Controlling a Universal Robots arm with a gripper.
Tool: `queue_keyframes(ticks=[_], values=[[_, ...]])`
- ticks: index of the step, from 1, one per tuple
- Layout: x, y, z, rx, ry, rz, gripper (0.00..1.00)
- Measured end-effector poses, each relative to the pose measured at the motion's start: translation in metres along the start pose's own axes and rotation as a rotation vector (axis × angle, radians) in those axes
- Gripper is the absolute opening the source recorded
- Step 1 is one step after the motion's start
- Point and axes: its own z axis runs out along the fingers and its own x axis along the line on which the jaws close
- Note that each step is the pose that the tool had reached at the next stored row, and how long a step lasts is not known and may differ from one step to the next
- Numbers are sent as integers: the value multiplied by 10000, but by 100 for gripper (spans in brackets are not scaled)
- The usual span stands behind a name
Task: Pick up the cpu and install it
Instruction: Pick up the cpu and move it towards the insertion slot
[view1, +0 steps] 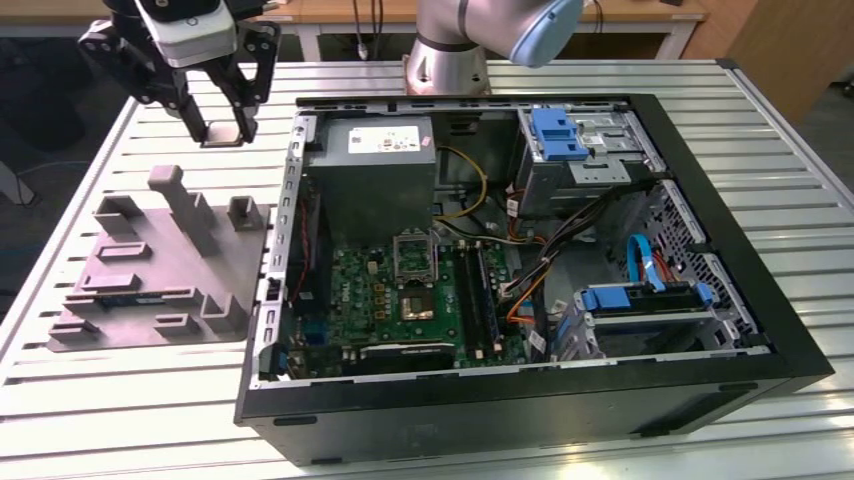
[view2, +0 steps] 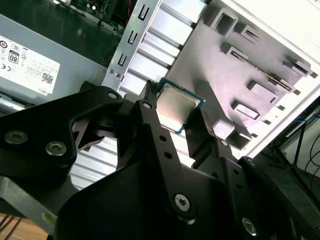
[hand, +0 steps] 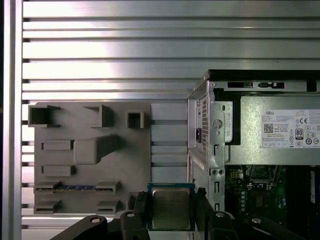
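**Exterior view.**
- Arm (view1: 467, 45): stands at the far edge of the slatted table (view1: 120, 400). Its head hangs at the exterior view's left with the jaws pointing down, clear of the table, beyond the holder and near the case's far corner.
- Holder (view1: 160, 270): grey moulded plastic with upright posts. It lies flat on the table, just beside the case.
- Computer case (view1: 534, 400): black, open side up.
  - Inside it, a green circuit board (view1: 400, 300) carries a metal-framed socket (view1: 412, 255).
  - A grey power supply (view1: 374, 160) sits beyond the board.

**Second wrist view.**
- Cpu (view2: 177, 107): square with a silvery top and a green rim. It is clamped by two opposite edges between the black fingers (view2: 160, 137).
- Jaws: set narrow, closed on the cpu.
- Beneath the cpu are the table slats, with the holder on one side and the case wall on the other.

**First wrist view.**
- Cpu (hand: 171, 207): held level between the jaws. It sits over the strip of table between the holder (hand: 90, 155) and the case (hand: 205, 130), and touches neither.
- Power supply (hand: 280, 135): its label faces up inside the case.
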Motion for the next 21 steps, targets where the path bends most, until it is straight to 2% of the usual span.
queue_keyframes(ticks=[12,16,21], values=[[-50,1,0,0,0,0,47],[-83,2,0,0,0,0,47],[-159,2,0,0,0,1,47]])
